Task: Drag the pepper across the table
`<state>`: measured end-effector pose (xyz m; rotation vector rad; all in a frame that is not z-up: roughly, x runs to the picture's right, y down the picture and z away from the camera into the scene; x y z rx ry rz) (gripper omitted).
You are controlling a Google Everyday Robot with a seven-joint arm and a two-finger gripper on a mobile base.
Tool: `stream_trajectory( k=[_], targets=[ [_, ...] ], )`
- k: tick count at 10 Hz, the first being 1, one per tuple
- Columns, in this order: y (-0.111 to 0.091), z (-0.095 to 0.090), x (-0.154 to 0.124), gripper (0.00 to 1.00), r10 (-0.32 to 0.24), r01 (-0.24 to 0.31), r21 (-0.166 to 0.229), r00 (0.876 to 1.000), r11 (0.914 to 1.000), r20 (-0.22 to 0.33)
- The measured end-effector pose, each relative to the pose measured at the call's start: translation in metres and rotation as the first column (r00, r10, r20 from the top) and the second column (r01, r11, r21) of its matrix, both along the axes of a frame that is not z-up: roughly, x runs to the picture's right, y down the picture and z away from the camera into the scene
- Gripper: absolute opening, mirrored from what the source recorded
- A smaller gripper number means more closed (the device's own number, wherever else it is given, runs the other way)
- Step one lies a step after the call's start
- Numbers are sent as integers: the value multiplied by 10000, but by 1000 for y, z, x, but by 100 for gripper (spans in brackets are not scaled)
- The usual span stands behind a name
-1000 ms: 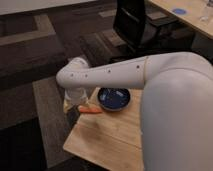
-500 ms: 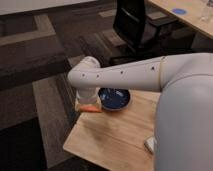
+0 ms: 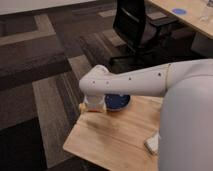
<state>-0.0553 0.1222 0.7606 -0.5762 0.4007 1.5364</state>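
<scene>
My gripper [image 3: 93,104] hangs from the white arm [image 3: 135,80] over the far left corner of the light wooden table [image 3: 110,142], right beside the dark-blue bowl [image 3: 120,102]. The pepper is almost wholly hidden under the gripper; only a small orange bit [image 3: 82,106] shows at the gripper's left side, at the table's edge, and a thin orange-red strip between its fingers. The arm covers part of the bowl.
A white object [image 3: 152,144] lies on the table near the arm's body at the right. A black office chair [image 3: 134,25] stands behind the table. A pale desk with a blue disc [image 3: 178,11] is at the far right. Patterned carpet lies to the left.
The arm's wrist has shifted right and come down over the pepper. The pepper, plainly visible before next to the bowl, is now mostly covered.
</scene>
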Motion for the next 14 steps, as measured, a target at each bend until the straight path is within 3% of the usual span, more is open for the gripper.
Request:
stream_trajectory(
  k=[4, 14],
  targets=[
    [8, 14, -1, 65, 137, -135, -92, 9996, 9999, 233],
    [-3, 53, -4, 65, -30, 48, -216, 9964, 9998, 850]
  ],
)
